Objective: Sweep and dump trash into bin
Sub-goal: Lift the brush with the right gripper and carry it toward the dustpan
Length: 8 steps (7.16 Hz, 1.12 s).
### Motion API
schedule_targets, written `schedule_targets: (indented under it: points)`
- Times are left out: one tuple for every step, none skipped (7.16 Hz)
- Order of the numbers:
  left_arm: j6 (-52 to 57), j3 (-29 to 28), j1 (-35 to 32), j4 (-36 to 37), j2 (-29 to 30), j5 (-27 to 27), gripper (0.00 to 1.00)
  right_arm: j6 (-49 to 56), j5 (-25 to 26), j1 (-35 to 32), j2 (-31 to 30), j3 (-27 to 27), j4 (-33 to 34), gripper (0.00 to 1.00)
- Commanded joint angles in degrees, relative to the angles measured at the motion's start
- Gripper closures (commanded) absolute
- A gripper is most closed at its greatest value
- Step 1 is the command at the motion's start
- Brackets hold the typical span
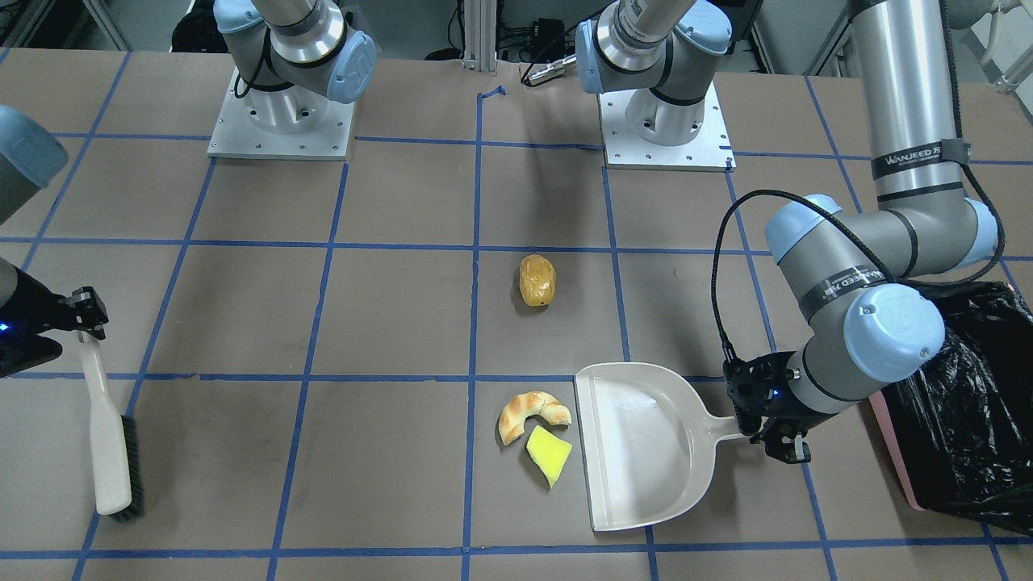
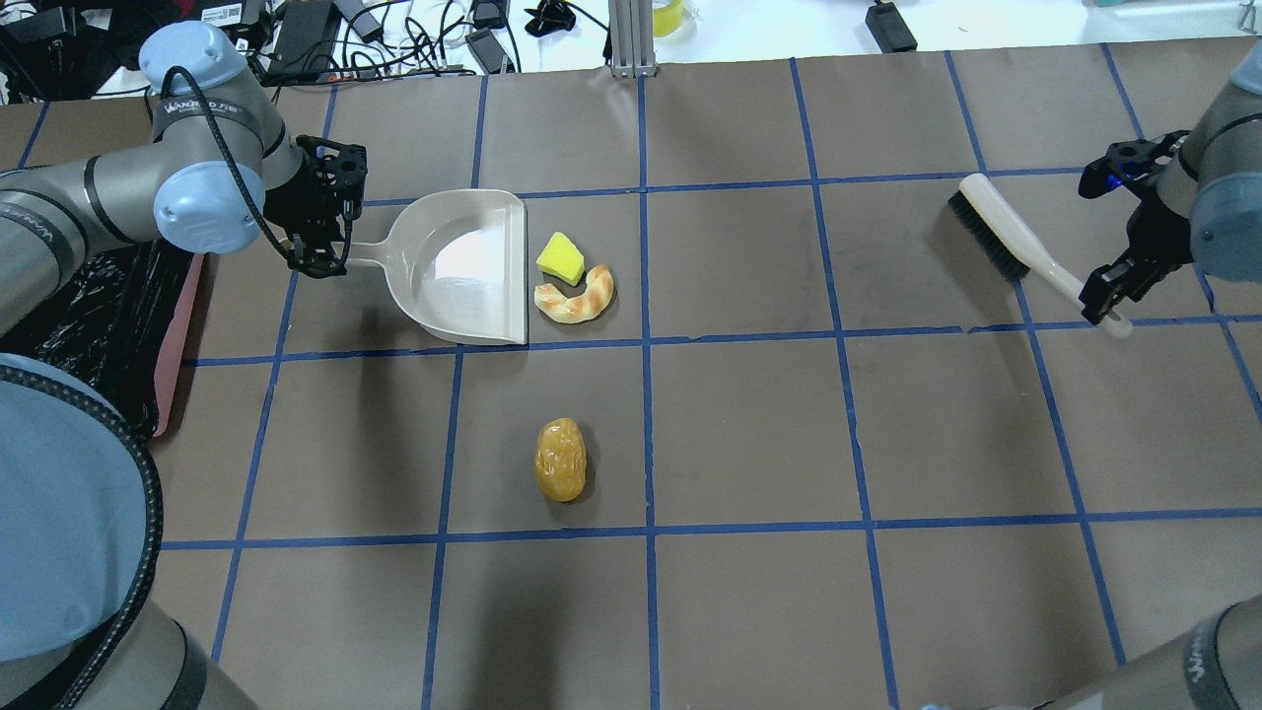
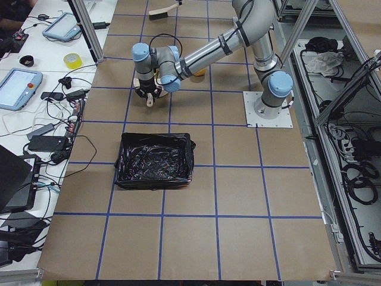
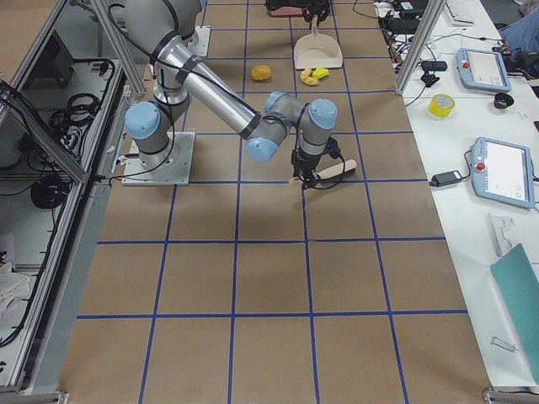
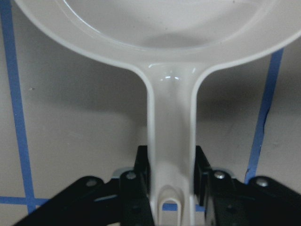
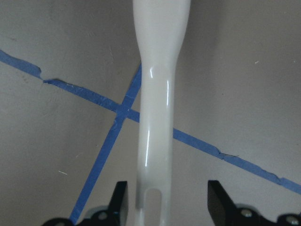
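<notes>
Three scraps of trash out on the brown table [image 2: 769,424], none yet in the dustpan [image 2: 463,266]. Golden-brown roll [image 2: 560,460], oval and glossy, alone inside a square of the blue tape grid [image 2: 646,394], well apart from both grippers and nearer the left one. Curved tan croissant [image 2: 577,296] and yellow spongy wedge [image 2: 560,258] side by side, seemingly touching, just off the pan's open lip on the side away from the left gripper [image 5: 171,186].

Left gripper clamped on the cream-white handle, both fingers pressed against its sides in the wrist view. Pan scoop straight out ahead of the fingers, bare and shiny inside. Behind that gripper, back past the wrist, the pink bin [image 2: 180,335] with its crinkly black bag [image 2: 99,296], partly covered by the left arm [image 1: 871,315] in the front-facing view.

Far across the table, right gripper [image 6: 168,202] straddling the handle end of a white brush [image 2: 996,232], jaws spread, a gap showing on each side of the handle, not closed on it. Brush lying on the table, dark bristles at the end away from the fingers. Wide stretch of table between brush and trash.
</notes>
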<state>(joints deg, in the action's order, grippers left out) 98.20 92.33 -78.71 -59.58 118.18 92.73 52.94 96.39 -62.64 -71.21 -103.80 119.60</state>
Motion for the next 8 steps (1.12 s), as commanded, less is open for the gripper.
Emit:
schedule_targets:
  points:
    - [-0.03, 0.22, -0.66, -0.18, -0.14, 1.13, 0.85, -0.03, -0.06, -0.02, 0.28, -0.34, -0.16, 0.36]
    - [-0.03, 0.22, -0.66, -0.18, -0.14, 1.13, 0.85, -0.12, -0.15, -0.02, 0.28, -0.35, -0.07, 0.37]
    - [0.06, 0.22, -0.66, -0.18, -0.23, 1.05, 0.85, -0.12, -0.15, -0.02, 0.1, -0.35, -0.16, 0.47]
    - [-0.03, 0.22, -0.66, -0.18, -0.14, 1.05, 0.85, -0.12, -0.15, -0.02, 0.28, -0.26, -0.16, 0.52]
    - [-0.03, 0.22, -0.66, -0.18, -0.14, 0.96, 0.85, -0.03, -0.15, -0.02, 0.45, -0.34, -0.16, 0.52]
    - [-0.03, 0.22, -0.66, -0.18, -0.14, 0.96, 0.85, -0.12, -0.15, -0.02, 0.45, -0.35, -0.25, 0.62]
    - [-0.03, 0.22, -0.66, -0.1, -0.14, 0.87, 0.85, -0.03, -0.15, -0.02, 0.37, -0.35, -0.25, 0.73]
    - [-0.03, 0.22, -0.66, -0.1, -0.23, 0.87, 0.85, -0.03, -0.15, -0.02, -0.07, -0.26, -0.25, 0.88]
